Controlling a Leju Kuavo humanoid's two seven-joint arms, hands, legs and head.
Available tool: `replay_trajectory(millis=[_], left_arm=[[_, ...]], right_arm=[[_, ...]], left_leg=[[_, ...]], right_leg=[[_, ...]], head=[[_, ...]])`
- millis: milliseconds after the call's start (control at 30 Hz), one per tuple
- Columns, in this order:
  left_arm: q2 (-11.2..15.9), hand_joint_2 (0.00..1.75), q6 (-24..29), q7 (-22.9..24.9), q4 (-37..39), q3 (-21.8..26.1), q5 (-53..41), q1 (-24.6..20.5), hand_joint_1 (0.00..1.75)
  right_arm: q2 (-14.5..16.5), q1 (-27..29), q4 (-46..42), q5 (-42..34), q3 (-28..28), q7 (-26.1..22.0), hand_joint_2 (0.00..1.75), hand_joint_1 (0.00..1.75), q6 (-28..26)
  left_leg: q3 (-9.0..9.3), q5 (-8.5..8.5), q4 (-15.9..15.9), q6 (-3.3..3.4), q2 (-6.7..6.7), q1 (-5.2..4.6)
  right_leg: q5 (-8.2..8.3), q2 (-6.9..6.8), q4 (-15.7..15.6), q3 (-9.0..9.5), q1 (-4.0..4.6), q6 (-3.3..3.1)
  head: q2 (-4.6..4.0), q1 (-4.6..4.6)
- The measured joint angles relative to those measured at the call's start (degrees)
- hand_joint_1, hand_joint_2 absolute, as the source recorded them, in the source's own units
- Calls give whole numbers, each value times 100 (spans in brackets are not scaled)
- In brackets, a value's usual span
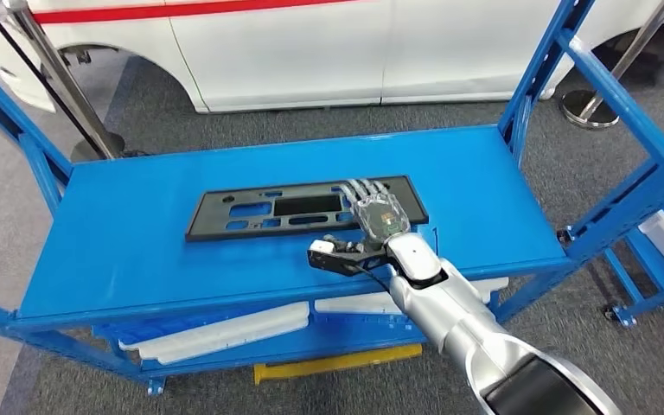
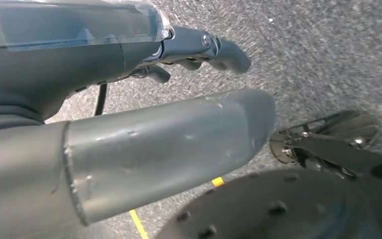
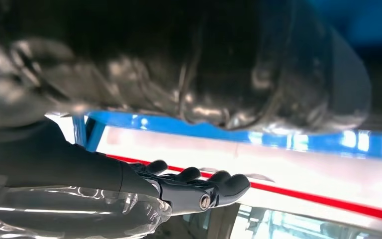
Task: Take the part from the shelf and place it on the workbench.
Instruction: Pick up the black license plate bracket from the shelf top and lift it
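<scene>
Fingers: right hand [image 1: 375,216] is lying flat, fingers [image 1: 361,188] stretching over the part's right end, gripping nothing yet.
Part [image 1: 259,210] axis: running left-right along the shelf [image 1: 121,251].
Nearer hand: right; left hand [image 2: 129,64] is hanging loosely curled, holding nothing.

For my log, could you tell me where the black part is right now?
In the head view the part lies flat on the blue shelf, near its middle, with the right hand over its right end.

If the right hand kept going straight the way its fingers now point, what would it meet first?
The right hand already lies over the black part on the blue shelf, fingers pointing toward the shelf's far edge. Straight on, it would probably slide across the part's right end; whether it is touching cannot be told.
</scene>
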Motion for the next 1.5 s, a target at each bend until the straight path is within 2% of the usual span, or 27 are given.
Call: replay_trajectory(millis=[33, 100, 133, 167, 200, 233, 267, 300, 333, 367, 400, 467, 667, 733, 867, 967, 1100, 1133, 1200, 1267, 1300, 1500], left_arm=[[-1, 0, 1, 0, 1, -5, 2, 3, 0], [-3, 0, 1, -3, 1, -13, 4, 4, 0], [-3, 0, -1, -7, 1, -19, 6, 8, 0], [-3, 0, -3, -10, 1, -27, 10, 12, 0], [-2, 0, -7, -13, 1, -36, 16, 16, 0], [0, 0, -9, -13, 1, -44, 27, 20, 0], [1, 0, -12, -9, 4, -51, 39, 25, 0], [2, 0, -13, -5, 8, -56, 51, 20, 0], [2, 0, -15, -2, 12, -61, 61, 14, 0], [-2, 0, -19, -2, 19, -67, 67, 10, 0], [-6, 0, -22, -4, 26, -75, 74, 2, 0], [-13, 0, -30, -8, 46, -92, 85, 6, 0], [-12, 0, -74, -12, 91, -123, 114, -1, 0], [-12, 0, -81, -18, 95, -138, 120, -7, 0], [-12, 0, -105, -47, 97, -144, 166, -16, 0], [-12, 0, -113, -102, 97, -145, 204, -18, 0], [-13, 0, -114, -140, 97, -145, 263, -20, 0], [-14, 0, -114, -144, 97, -145, 275, -20, 0], [-14, 0, -114, -150, 97, -145, 295, -19, 0], [-14, 0, -114, -151, 97, -145, 299, -20, 0], [-14, 0, -114, -151, 97, -145, 301, -21, 0], [-14, 0, -109, -150, 97, -148, 336, -19, 0]], right_arm=[[0, -1, -1, 0, 0, -1, 87, 0, 1], [0, 11, 4, -1, 0, -3, 175, 0, 22], [0, 21, 9, -2, 0, -8, 175, 0, 69], [0, 29, 14, -5, 0, -16, 175, 0, 142], [0, 30, 17, -11, 0, -28, 175, 0, 232], [0, 26, 19, -21, 0, -42, 175, 0, 329], [-1, 16, 22, -36, 0, -51, 175, 0, 414], [-1, 3, 26, -51, 0, -60, 175, 0, 485], [-1, -5, 32, -66, 0, -69, 175, 0, 539], [-2, -8, 43, -82, 0, -81, 175, 0, 574], [-2, -7, 54, -97, 0, -93, 175, 0, 591], [-2, -5, 77, -118, 0, -111, 175, 0, 603], [-2, -21, 163, -122, 0, -104, 175, 0, 606], [-2, -30, 184, -122, 0, -102, 175, 0, 593], [4, -48, 195, -117, 0, -67, 175, 0, 527], [11, -62, 197, -105, 0, -15, 175, 0, 493], [13, -85, 196, -104, 0, 15, 175, 52, 519], [13, -83, 197, -105, 0, 17, 175, 52, 514], [12, -78, 199, -107, 0, 18, 175, 91, 507], [10, -73, 199, -108, 0, 17, 175, 145, 503], [10, -73, 199, -109, 0, 17, 175, 157, 504], [4, -71, 199, -137, 0, 59, 175, 164, 477]], left_leg=[[-160, -133, 314, -32, 0, 19], [-624, -392, 1107, -100, 3, 49], [-792, -395, 1331, -127, 3, 65], [-863, -279, 1346, -150, 5, 82], [-806, -43, 1104, -165, 8, 99], [-669, 239, 695, -175, 12, 117], [-515, 434, 325, -175, 13, 117], [-386, 542, 19, -150, 10, 112], [-318, 564, -147, -118, 4, 106], [-294, 524, -183, -86, -5, 97], [-289, 517, -218, -58, -11, 97], [-291, 514, -222, -45, -18, 89], [-277, 476, -220, 32, -21, 61], [-268, 470, -220, 49, -20, 54], [-253, 471, -219, 56, -18, 49], [-246, 474, -218, 59, -17, 50], [-236, 477, -219, 58, -16, 51], [-234, 478, -219, 57, -16, 52], [-234, 480, -219, 55, -16, 52], [-234, 480, -219, 55, -16, 52], [-234, 480, -219, 55, -16, 52], [-233, 480, -222, 54, -10, 53]], right_leg=[[-16, -7, -17, 40, -3, -22], [-62, -15, -19, 99, -3, -46], [-89, -14, -16, 130, -5, -44], [-120, -9, -11, 167, -11, -35], [-158, -1, -1, 209, -20, -18], [-206, 6, 16, 251, -30, 7], [-252, 12, 38, 277, -28, 40], [-292, 17, 66, 283, -24, 77], [-319, 19, 85, 277, -13, 110], [-331, 22, 95, 267, 2, 118], [-336, 21, 98, 262, 4, 108], [-337, 15, 80, 277, 0, 70], [-337, 11, 8, 323, -11, 69], [-334, 8, -2, 332, -15, 89], [-326, 6, -10, 345, -23, 171], [-321, 6, -10, 348, -21, 198], [-320, 5, -7, 355, -6, 204], [-320, 5, -5, 356, -4, 204], [-320, 7, 3, 355, -3, 204], [-321, 7, 8, 353, -3, 204], [-321, 7, 9, 352, -3, 204], [-327, 7, 10, 348, -2, 198]], head=[[0, -1], [0, -1], [0, -1], [0, -1], [0, -1], [0, -1], [0, -2], [0, -2], [0, -1], [0, 0], [0, 1], [0, 1], [0, 1], [0, 1], [0, 1], [0, 1], [0, 1], [0, 1], [0, 1], [0, 1], [0, 1], [0, 1]])
